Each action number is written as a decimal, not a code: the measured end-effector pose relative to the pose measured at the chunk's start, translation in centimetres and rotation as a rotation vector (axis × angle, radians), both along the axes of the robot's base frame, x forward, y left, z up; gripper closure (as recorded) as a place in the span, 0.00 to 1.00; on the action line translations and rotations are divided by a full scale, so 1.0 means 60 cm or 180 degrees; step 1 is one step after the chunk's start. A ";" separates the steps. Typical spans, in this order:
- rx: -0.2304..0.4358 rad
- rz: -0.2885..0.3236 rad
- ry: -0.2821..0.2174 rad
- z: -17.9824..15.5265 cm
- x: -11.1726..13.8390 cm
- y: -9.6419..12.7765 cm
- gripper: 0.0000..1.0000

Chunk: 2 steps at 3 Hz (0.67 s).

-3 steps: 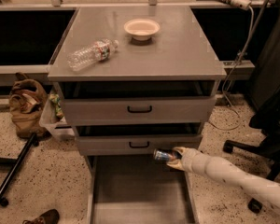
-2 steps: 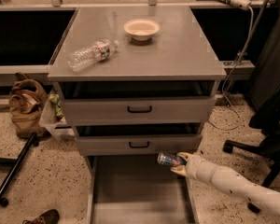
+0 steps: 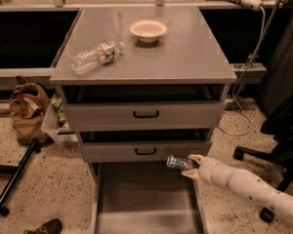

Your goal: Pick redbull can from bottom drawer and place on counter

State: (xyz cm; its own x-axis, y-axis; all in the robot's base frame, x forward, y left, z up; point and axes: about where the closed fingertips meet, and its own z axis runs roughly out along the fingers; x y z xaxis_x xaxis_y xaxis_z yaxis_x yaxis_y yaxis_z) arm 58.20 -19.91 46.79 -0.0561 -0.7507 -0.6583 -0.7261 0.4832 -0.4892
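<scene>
The redbull can (image 3: 177,163) is a small silver and blue can held on its side in my gripper (image 3: 190,166), which is shut on it. The gripper holds the can above the right side of the open bottom drawer (image 3: 146,199), just in front of the middle drawer's face. My white arm reaches in from the lower right. The grey counter (image 3: 185,57) tops the cabinet above.
A clear water bottle (image 3: 95,56) lies on the counter's left and a white bowl (image 3: 148,30) stands at its back. Two shut drawers with black handles (image 3: 146,114) face me. A brown bag (image 3: 27,111) is at the left, an office chair (image 3: 283,130) at the right.
My gripper, with the can in it, has shifted slightly up and to the right, in front of the middle drawer. Nothing else has moved.
</scene>
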 end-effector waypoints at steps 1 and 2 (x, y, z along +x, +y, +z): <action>0.0029 0.0197 -0.0137 0.133 -0.026 0.013 1.00; 0.0029 0.0494 -0.0241 0.219 -0.025 0.067 1.00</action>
